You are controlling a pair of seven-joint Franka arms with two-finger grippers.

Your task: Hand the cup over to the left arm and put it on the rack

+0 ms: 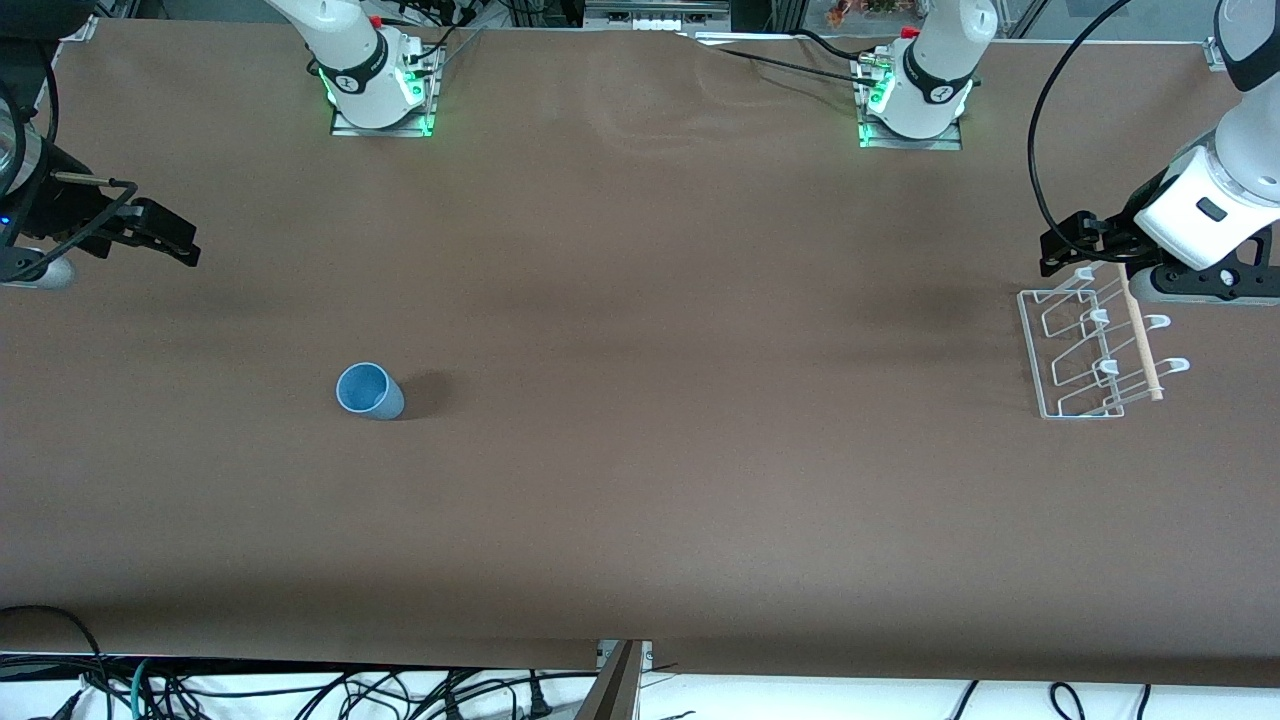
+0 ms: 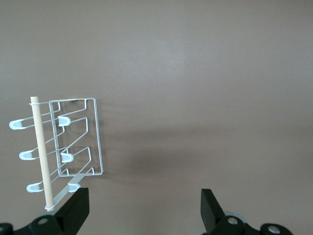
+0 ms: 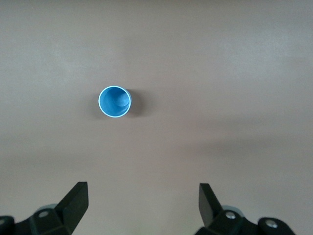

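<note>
Nearest my camera, the light-blue cup (image 1: 369, 391) stands upright on the brown table (image 1: 640, 500), toward the right arm's end. Farther back, the white wire rack (image 1: 1095, 345) sits at the left arm's end. My right gripper (image 1: 165, 238) hangs wide open and empty; my left gripper (image 1: 1075, 240), equally spread and empty, hovers over the rack's edge.

Part of the rack (image 1: 1090, 350) under the left arm (image 1: 1215, 205); both arms cut off by frame edges.
</note>
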